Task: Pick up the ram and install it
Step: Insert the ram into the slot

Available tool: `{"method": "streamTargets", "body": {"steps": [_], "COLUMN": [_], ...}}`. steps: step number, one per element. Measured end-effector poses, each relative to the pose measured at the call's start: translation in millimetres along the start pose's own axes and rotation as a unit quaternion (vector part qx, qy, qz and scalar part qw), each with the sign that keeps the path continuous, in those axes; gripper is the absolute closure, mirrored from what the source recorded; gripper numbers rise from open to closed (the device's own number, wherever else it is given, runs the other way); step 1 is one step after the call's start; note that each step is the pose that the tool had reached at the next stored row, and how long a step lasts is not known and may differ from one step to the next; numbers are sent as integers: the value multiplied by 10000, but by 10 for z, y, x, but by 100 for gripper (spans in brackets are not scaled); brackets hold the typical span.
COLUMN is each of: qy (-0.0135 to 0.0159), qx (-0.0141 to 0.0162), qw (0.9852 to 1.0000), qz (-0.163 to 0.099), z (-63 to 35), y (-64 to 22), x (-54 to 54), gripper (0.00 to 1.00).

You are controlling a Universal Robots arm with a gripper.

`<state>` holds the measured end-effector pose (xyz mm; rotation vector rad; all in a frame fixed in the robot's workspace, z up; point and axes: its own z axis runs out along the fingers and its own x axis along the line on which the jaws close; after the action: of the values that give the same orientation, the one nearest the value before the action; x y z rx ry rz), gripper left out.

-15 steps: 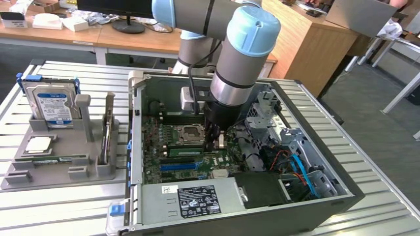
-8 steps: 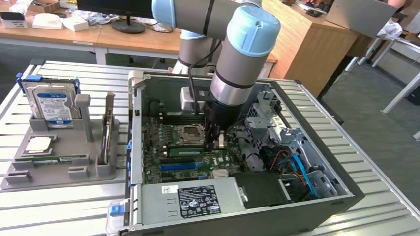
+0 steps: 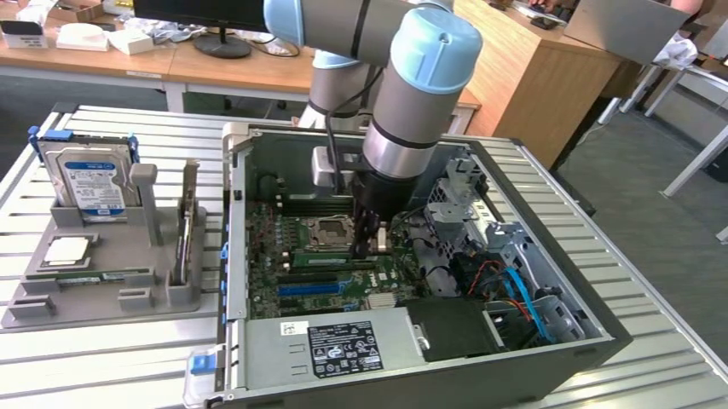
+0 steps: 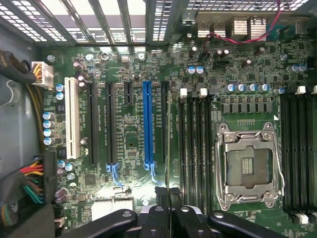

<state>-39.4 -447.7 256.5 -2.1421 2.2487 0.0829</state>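
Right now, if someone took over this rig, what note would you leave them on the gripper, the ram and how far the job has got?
Gripper: shut on the ram, held edge-on, inside the open computer case.
Ram: over the motherboard, running parallel to the black memory slots.
Done: ram picked up and brought into the case.
Left: seating it; I cannot tell whether it has entered a slot.

I am holding the ram (image 4: pixel 168 144) in my gripper (image 3: pixel 370 250) inside the computer case (image 3: pixel 574 334), over the motherboard (image 3: pixel 290 285), just beside the processor socket (image 3: pixel 330 230). The parts holder (image 3: pixel 68 302) is sitting at the exterior view's left of the case.
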Motion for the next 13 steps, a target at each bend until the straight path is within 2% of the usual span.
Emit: {"method": "streamTargets", "body": {"steps": [13], "qy": [1], "qx": [-1], "qw": [10000], "qz": [-11], "z": [2], "y": [2], "x": [-34], "gripper": [89]}}
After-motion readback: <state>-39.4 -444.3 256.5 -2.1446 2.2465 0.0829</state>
